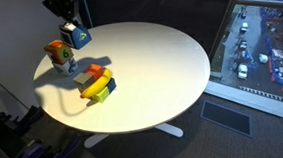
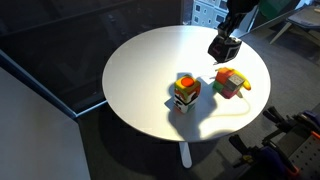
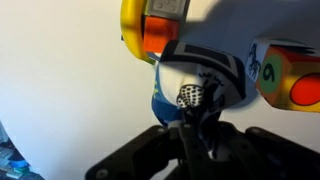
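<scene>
My gripper is shut on a small blue, white and black object and holds it above the round white table. It shows in both exterior views, with the gripper hanging over the table's edge region. In the wrist view the shut fingers pinch the blue-and-white object. Below and beside it stands a colourful block stack, also in an exterior view and in the wrist view. A cluster of yellow, orange and grey blocks lies nearby on the table.
A large window with a city view runs past the table's far side. A dark glass wall stands by the table. Equipment and cables lie on the floor near the table's edge.
</scene>
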